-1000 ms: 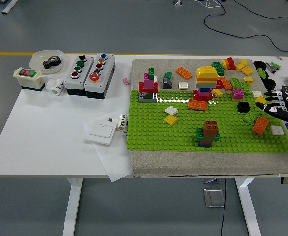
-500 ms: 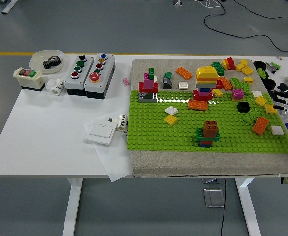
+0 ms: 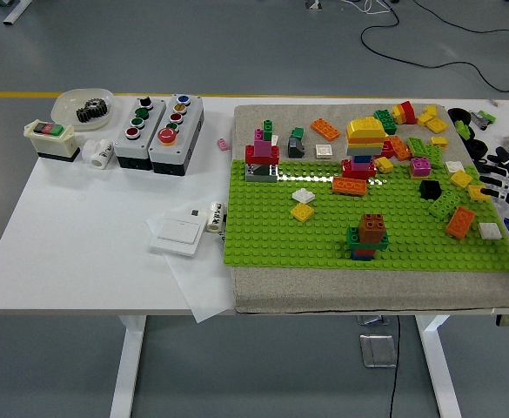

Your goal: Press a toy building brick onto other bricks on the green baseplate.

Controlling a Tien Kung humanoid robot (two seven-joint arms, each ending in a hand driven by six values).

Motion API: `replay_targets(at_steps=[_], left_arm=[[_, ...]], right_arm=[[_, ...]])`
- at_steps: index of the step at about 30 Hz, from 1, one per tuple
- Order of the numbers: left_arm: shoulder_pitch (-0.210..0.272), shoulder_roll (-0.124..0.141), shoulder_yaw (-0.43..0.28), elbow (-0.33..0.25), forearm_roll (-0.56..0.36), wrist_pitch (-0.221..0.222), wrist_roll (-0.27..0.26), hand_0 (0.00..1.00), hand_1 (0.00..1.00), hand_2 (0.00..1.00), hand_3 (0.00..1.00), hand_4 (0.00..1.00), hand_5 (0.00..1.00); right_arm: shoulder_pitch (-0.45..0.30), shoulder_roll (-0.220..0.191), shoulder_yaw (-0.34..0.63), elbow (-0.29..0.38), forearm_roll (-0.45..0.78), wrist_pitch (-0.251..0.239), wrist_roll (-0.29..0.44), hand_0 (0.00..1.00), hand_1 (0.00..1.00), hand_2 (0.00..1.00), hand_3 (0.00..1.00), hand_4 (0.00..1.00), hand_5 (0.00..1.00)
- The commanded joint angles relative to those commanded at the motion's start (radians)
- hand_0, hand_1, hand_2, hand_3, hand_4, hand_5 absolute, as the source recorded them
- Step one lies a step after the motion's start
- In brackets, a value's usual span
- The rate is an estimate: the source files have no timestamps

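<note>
The green baseplate [image 3: 324, 235] lies on a grey mat. A brown brick tops a small green, blue and red stack [image 3: 369, 235] near its front. At the back stand a tall yellow-and-orange stack [image 3: 365, 144] and a red-and-magenta stack [image 3: 262, 157]. Between them lies a flat orange brick [image 3: 349, 185]. Near the right side a tilted orange brick [image 3: 460, 222], a white brick [image 3: 489, 231], a black brick [image 3: 429, 188] and a green brick [image 3: 444, 202] lie loose. My right hand [image 3: 505, 178] shows only at the right edge, its black fingers spread and holding nothing.
Many loose bricks [image 3: 411, 122] lie along the mat's back edge. On the left of the table are two button boxes [image 3: 158, 122], a switch box [image 3: 50, 139], a white bowl [image 3: 67, 111] with a gear, a white switch plate [image 3: 177, 233] and a paper sheet.
My right hand has drawn back from beside the tilted orange brick to the picture's right edge. The bricks have not moved.
</note>
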Motion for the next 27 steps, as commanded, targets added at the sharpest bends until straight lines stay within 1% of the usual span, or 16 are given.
replay_targets(at_steps=[15,27], left_arm=[[-0.005,-0.002,-0.003,-0.001,0.004,0.001,0.0,0.452,0.568,0.709,0.737,0.769,0.812],[-0.01,-0.001,0.003,-0.001,-0.005,-0.001,-0.003,0.454,0.568,0.708,0.735,0.767,0.809]], right_arm=[[0.001,-0.006,-0.003,0.001,0.027,0.006,0.035,0.748,0.748,0.791,0.793,0.998,0.831],[0.003,-0.011,0.002,0.001,0.029,0.007,0.038,0.747,0.749,0.791,0.794,0.998,0.839]])
